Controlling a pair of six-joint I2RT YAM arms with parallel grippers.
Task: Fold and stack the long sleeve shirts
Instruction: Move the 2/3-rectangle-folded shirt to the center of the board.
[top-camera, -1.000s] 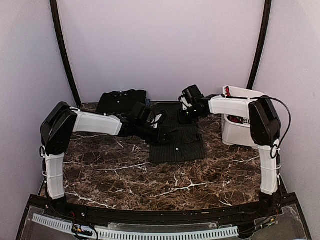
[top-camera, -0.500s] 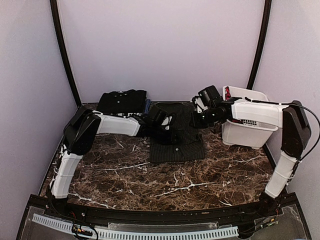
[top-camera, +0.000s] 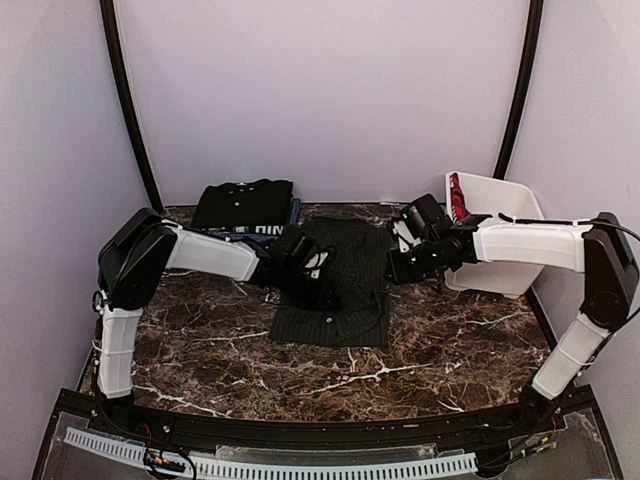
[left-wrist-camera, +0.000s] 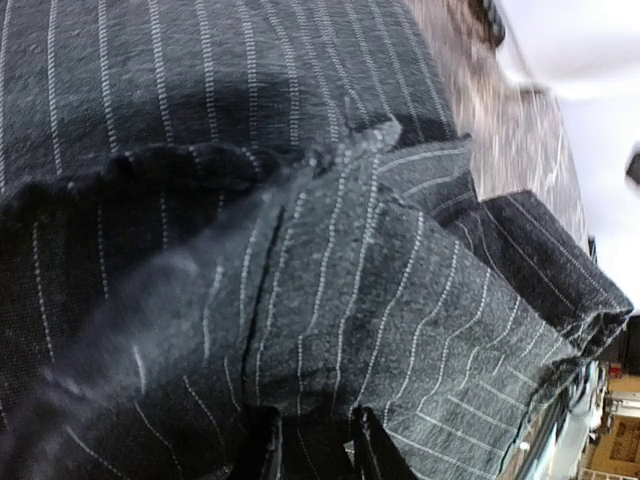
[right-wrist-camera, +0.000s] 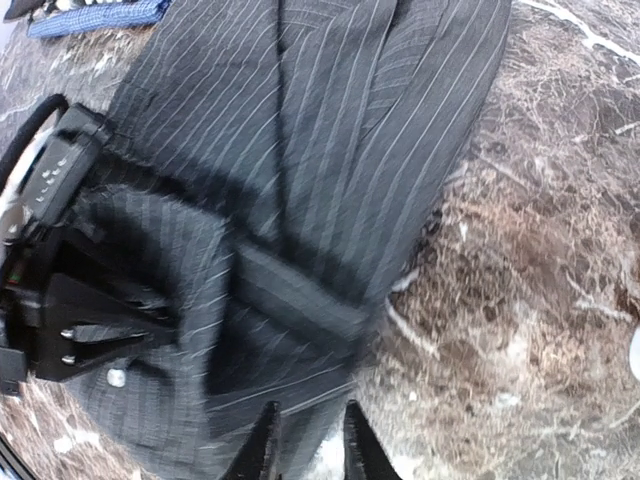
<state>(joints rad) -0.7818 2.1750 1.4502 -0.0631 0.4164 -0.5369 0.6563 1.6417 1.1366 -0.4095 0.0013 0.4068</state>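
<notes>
Pinstripe shirt (top-camera: 335, 312) part-folded ctr; black (top-camera: 243, 203) prob. atop blue (top-camera: 264, 232).

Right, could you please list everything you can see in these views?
pinstriped shirt: one, black with pale stripes, folded, table centre
plain shirt: one, black, folded, far left
lettered shirt: one, blue with white lettering, peeking out beneath the plain shirt
basket: one, white, far right
red item: one, in the basket, unclear what
table: one, dark veined marble
left arm, right arm: white and black
left pincer: black, part open, at the pinstriped shirt
right pincer: black, open over that shirt's edge
</notes>
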